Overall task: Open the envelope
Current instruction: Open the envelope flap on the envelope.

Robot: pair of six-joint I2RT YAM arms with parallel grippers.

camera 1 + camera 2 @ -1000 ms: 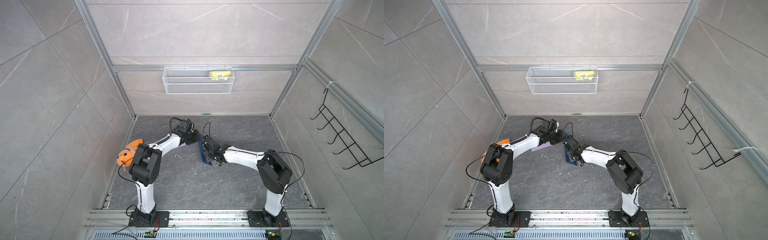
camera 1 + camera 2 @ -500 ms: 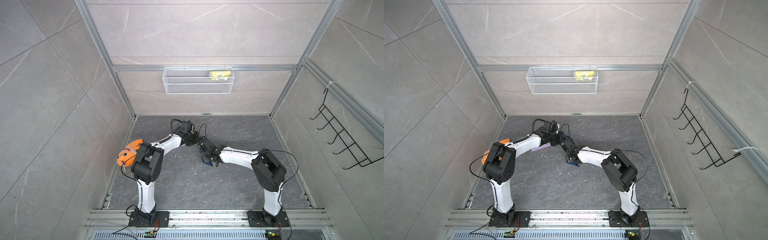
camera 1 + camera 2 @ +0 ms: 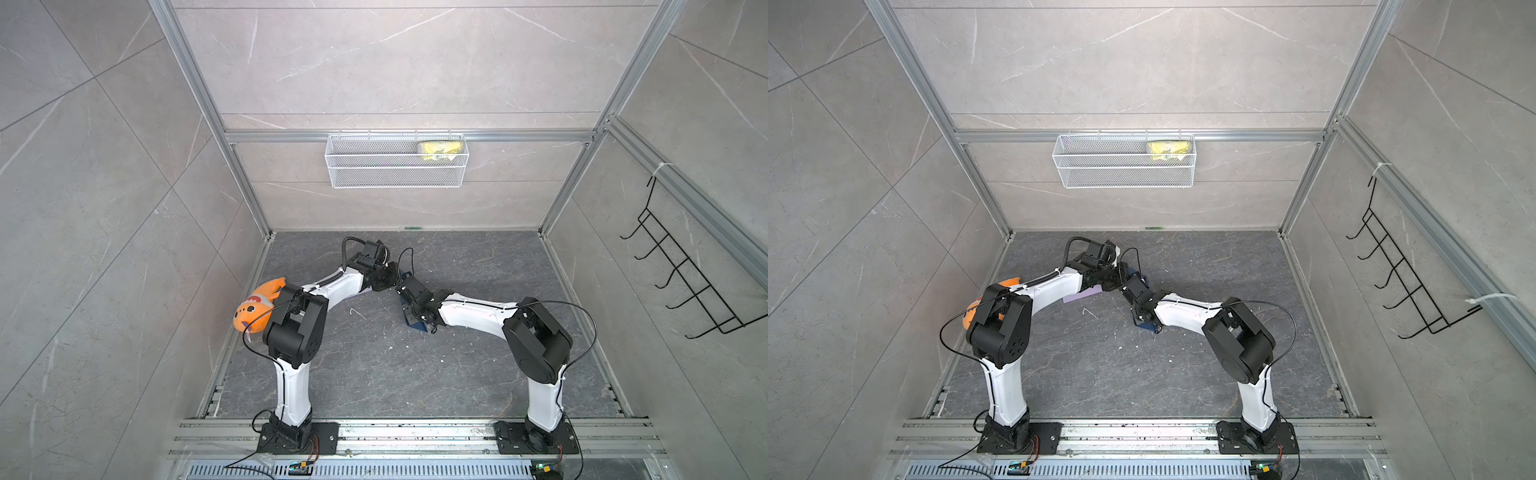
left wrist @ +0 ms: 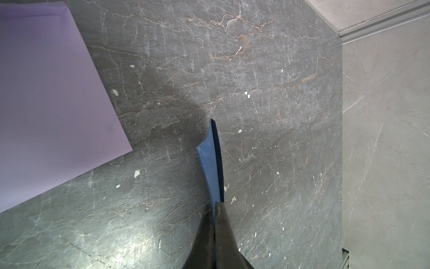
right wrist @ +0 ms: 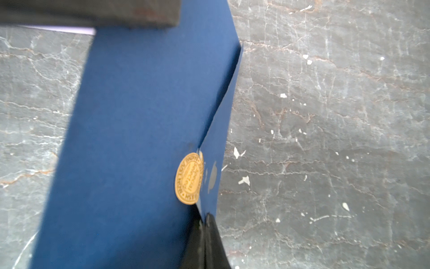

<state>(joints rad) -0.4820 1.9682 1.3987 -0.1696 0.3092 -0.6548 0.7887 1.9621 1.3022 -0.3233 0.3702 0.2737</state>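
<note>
A: Where's the envelope (image 5: 130, 116)?
B: Over the floor (image 3: 365, 365), centrally: left gripper (image 4: 215, 205) clamped on one edge, right gripper (image 5: 204, 217) pinching the edge beside the gold seal (image 5: 189, 178).
A: The basket (image 3: 395, 176)?
B: On the back wall (image 3: 395, 62), a yellow packet (image 3: 440, 149) at its right end.
A: Any change?
B: Right jaws, earlier apart, are closed.

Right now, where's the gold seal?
Only the right wrist view shows it: the seal sits on the blue envelope at the flap's tip, just ahead of the right gripper, which is shut on the envelope's edge.
</note>
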